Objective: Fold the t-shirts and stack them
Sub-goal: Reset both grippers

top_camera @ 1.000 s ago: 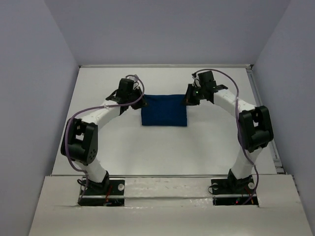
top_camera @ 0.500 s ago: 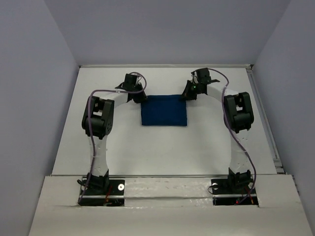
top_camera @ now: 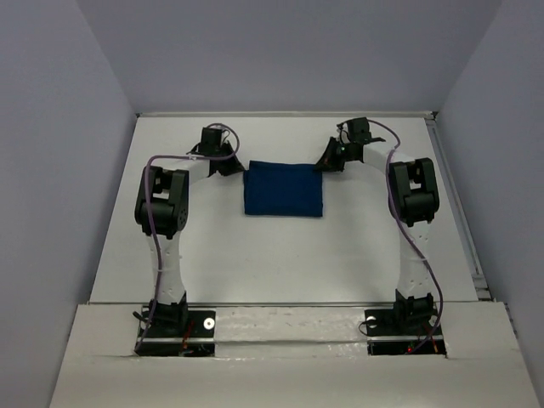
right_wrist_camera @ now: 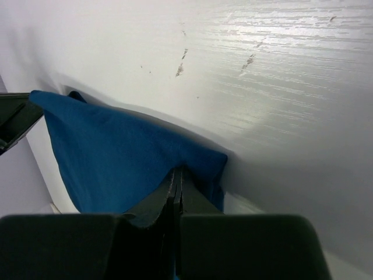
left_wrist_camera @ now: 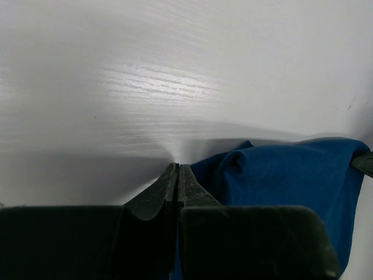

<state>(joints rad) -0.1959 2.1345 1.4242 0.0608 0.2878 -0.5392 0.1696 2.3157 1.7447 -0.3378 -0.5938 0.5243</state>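
The t-shirt [top_camera: 283, 190] lies folded into a dark blue rectangle at the far middle of the table; no print shows. My left gripper [top_camera: 236, 167] is at its far left corner, jaws pressed together, tips down on the table, with the cloth [left_wrist_camera: 280, 175] bunched against the right finger and a blue sliver between the fingers. My right gripper [top_camera: 327, 162] is at the far right corner, jaws shut with the cloth [right_wrist_camera: 116, 157] gathered round their tips. The far edge of the shirt runs between the two grippers.
The white table [top_camera: 280, 255] is walled by grey panels left, right and behind. A raised rail [top_camera: 455, 204] runs along the right side. Both arms stand stretched far forward from their bases [top_camera: 174, 327] at the near edge.
Both arms have lowered and stretched forward from a bent pose. The left gripper has shifted slightly left. The shirt's outline has stayed the same.
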